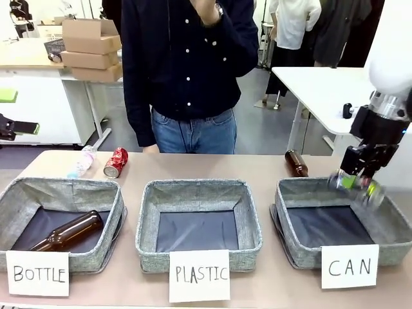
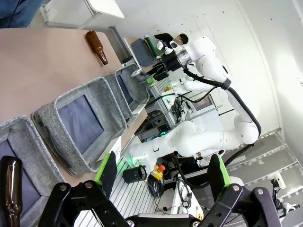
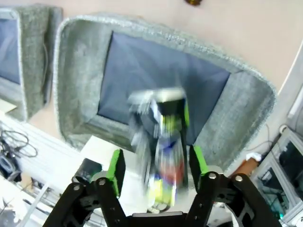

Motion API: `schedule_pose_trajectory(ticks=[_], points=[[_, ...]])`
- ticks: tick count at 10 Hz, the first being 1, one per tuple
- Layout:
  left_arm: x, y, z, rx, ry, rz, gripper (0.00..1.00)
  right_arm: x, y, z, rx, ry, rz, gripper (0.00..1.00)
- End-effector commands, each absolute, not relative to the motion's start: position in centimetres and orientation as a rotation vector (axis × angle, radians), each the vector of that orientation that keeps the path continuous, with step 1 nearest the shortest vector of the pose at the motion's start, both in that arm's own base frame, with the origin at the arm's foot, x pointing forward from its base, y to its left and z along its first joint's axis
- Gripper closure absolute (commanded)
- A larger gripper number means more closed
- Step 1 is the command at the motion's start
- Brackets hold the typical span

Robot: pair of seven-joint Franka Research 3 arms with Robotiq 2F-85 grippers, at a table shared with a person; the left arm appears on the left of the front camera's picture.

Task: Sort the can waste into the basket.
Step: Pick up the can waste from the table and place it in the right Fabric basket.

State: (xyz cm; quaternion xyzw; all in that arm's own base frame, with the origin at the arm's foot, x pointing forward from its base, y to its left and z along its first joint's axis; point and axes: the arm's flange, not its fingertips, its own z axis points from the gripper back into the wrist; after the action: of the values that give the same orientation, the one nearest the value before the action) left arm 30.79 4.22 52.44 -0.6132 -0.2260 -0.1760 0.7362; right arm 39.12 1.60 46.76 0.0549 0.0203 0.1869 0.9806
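Green-padded black fingers of the right gripper (image 3: 156, 158) are seen parted, with a gap on each side of the dark blue-black and yellow metal drink can (image 3: 163, 142) between them. The can is smeared by blur while the fingers are sharp, so it is judged to be loose, not clamped. Its long axis is set roughly level. Directly beneath it lies the dark lining of the grey woven-fabric basket (image 1: 299, 248) marked by a white paper sign reading "CAN" (image 1: 349, 266), so only a straight drop is needed.

The left gripper (image 2: 164, 165) is held wide open with nothing in it.

Farther off, the shiny red metal drink can (image 1: 116, 162) is found lying on its side on the tan table (image 1: 193, 164), just beside a clear plastic bottle (image 1: 82, 161). Its long axis runs roughly away from the robot. It lies on the left arm's side, well apart from the right gripper, so the left arm is judged the nearer for it.
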Motion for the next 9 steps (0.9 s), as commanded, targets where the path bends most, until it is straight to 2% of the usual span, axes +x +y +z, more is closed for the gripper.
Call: schedule_pose_trajectory(ticks=[1,5,6,7,8,9], points=[[30.8,4.0,52.6,-1.365,-0.520,-0.401,0.00,39.5,1.8,47.0,0.113,0.033,0.358,0.00],[30.8,4.0,52.6,-1.365,-0.520,-0.401,0.00,40.0,1.7,47.2,0.177,0.016,0.326,0.00],[30.8,4.0,52.6,-1.365,-0.520,-0.401,0.00,39.9,1.5,48.2,0.357,-0.055,0.310,0.00],[30.8,4.0,52.6,-1.365,-0.520,-0.401,0.00,39.3,0.4,50.7,0.956,-0.238,0.318,0.00],[30.8,4.0,52.6,-1.365,-0.520,-0.401,0.00,38.2,-1.1,52.5,1.413,-0.323,0.403,0.00],[30.8,4.0,52.6,-1.365,-0.520,-0.401,0.00,38.1,-2.3,53.6,1.721,-0.242,0.274,0.00]])
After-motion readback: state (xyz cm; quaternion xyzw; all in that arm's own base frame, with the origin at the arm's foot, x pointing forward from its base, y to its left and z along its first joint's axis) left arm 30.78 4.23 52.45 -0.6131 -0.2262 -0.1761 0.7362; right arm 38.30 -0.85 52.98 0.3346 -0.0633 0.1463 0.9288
